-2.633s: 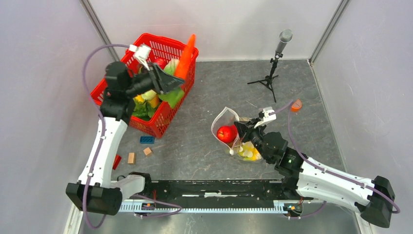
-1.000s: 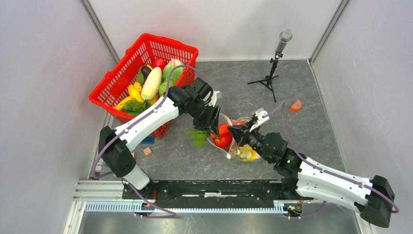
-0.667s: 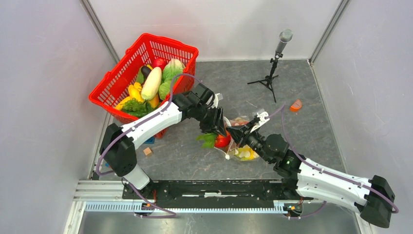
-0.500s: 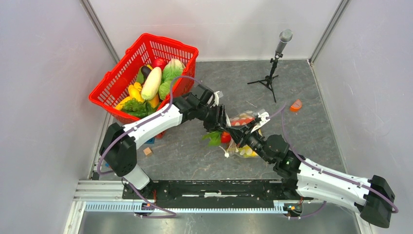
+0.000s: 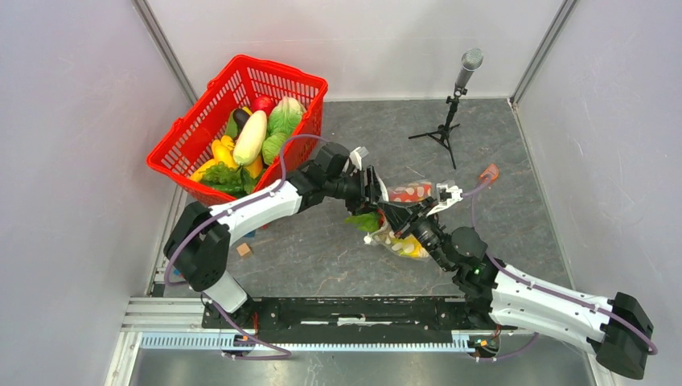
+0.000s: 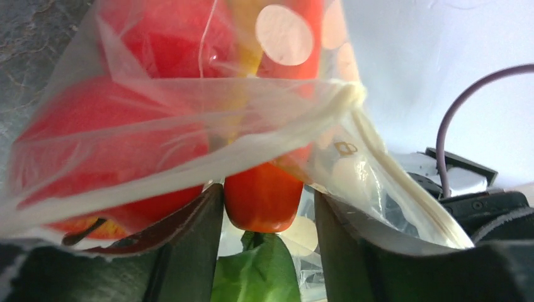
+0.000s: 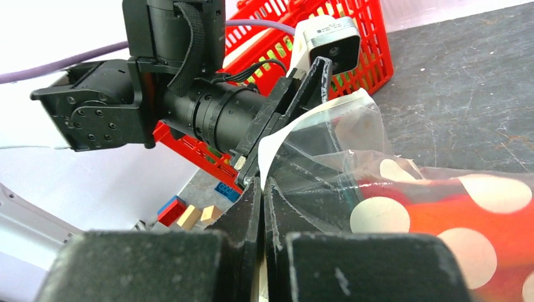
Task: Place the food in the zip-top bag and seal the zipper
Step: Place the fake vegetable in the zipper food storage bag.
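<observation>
Now, left gripper at the zip-top bag mouth, jaws apart around orange-red food, right gripper clamped on the bag's film.

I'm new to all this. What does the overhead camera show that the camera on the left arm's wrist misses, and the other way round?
Only the overhead view: the red basket full of vegetables and the microphone on its stand.
Only the left wrist view: an orange-red piece up close between the spread fingers of the left gripper, and the zipper strip crossing in front of it.
Both: the dotted zip-top bag with red food inside, and a green leafy piece at its mouth.
</observation>
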Tool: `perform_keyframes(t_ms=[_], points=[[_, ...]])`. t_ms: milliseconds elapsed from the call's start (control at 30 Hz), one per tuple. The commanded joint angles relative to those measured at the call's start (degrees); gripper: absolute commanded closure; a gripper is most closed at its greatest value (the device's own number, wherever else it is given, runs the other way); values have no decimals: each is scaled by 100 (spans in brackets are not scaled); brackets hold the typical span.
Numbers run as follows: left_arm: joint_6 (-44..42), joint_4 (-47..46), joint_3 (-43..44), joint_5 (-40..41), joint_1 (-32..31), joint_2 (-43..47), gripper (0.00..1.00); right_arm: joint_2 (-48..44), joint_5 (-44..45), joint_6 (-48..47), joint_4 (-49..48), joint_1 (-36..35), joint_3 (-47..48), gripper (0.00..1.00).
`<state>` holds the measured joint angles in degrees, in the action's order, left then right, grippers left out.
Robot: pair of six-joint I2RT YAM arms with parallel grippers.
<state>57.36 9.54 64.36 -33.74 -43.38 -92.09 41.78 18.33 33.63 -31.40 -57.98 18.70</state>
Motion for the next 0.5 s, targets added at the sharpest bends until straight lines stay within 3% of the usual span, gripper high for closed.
perform_keyframes(t_ms=[0, 200, 467], points=[[-378, -404, 454, -669, 13, 306, 34, -22, -79, 370, -146, -101, -36, 97], [-2626, 2487, 1255, -38, 13, 334, 29, -138, 274, 381, 138, -100, -72, 97], [-3564, 3734, 1417, 270, 13, 666, 32, -139, 463, 433, 383, -98, -168, 97]])
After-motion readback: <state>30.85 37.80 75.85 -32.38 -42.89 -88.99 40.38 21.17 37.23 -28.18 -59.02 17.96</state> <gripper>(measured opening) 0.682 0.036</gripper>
